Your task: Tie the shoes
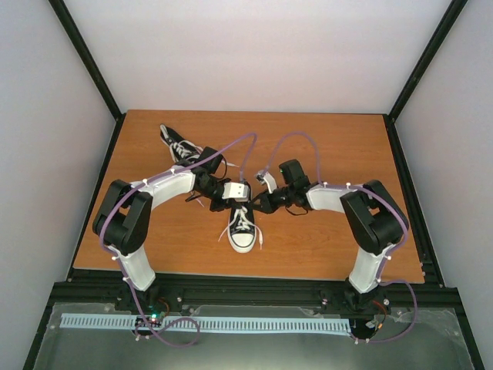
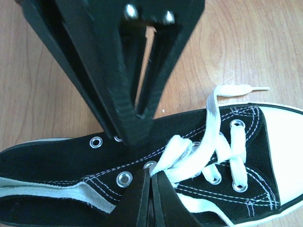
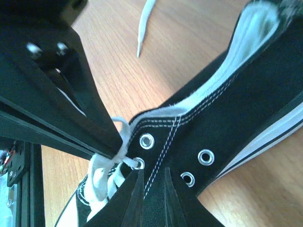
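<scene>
- A small black canvas low-top sneaker (image 1: pixel 242 230) with a white rubber toe cap (image 2: pixel 284 151) is seen at the middle of the brown wooden desk (image 1: pixel 323 146), its toe turned toward the near edge.
- A second black canvas sneaker (image 1: pixel 179 146) is seen toward the far left corner, well apart from the first and partly covered by the left arm (image 1: pixel 166 185).
- The left gripper (image 2: pixel 142 153) is set over the laced upper of the middle sneaker. Its jaws are drawn to a narrow gap, with the flat white lace caught between them. Both fingertips are closed together on the lace (image 2: pixel 218 142). Whether the lace is truly clamped cannot be told.
- The right gripper (image 3: pixel 128 163) is placed at the same sneaker's opening. Its jaws are brought nearly together over the black canvas, with no lace between them.
- One loose lace end (image 2: pixel 246 88) is seen on the desk just beside the toe cap.
- Another lace end (image 3: pixel 144 23) is seen on bare wood, apart from the sneaker.
</scene>
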Available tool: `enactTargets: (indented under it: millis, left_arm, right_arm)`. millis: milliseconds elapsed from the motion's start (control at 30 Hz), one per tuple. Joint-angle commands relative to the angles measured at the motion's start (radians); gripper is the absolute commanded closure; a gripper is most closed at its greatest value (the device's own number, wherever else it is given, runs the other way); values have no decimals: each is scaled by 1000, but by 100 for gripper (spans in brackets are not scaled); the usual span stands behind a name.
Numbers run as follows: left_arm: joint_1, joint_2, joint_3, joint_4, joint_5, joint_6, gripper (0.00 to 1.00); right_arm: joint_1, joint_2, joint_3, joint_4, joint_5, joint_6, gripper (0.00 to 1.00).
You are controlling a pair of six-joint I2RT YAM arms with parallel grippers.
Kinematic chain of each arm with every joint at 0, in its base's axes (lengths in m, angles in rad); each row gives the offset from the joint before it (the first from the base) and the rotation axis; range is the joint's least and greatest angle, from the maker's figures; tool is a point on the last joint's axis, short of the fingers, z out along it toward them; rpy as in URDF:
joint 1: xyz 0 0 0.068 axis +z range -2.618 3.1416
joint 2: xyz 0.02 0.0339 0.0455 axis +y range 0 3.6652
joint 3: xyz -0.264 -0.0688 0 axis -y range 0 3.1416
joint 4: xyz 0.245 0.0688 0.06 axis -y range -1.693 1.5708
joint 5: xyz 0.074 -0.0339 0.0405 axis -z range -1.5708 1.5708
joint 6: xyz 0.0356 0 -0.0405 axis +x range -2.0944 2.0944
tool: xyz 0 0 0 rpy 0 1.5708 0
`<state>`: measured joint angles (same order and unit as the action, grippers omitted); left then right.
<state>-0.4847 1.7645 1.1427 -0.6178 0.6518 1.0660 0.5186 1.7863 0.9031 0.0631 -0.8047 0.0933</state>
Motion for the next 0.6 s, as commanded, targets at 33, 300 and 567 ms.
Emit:
enactTargets:
  millis: [33,300,567]
  left_arm:
    - [-5,-20,6,23,24,-18,99]
    - [1,-16,8,20,32,-35,99]
    - [14,-4,32,-26,53,-41,99]
  right_arm:
    - [40,51,52,-5,-72,-37,86]
    - [43,48,7,94,-156,-28,86]
    - [43,37,-15,174,-150,20,84]
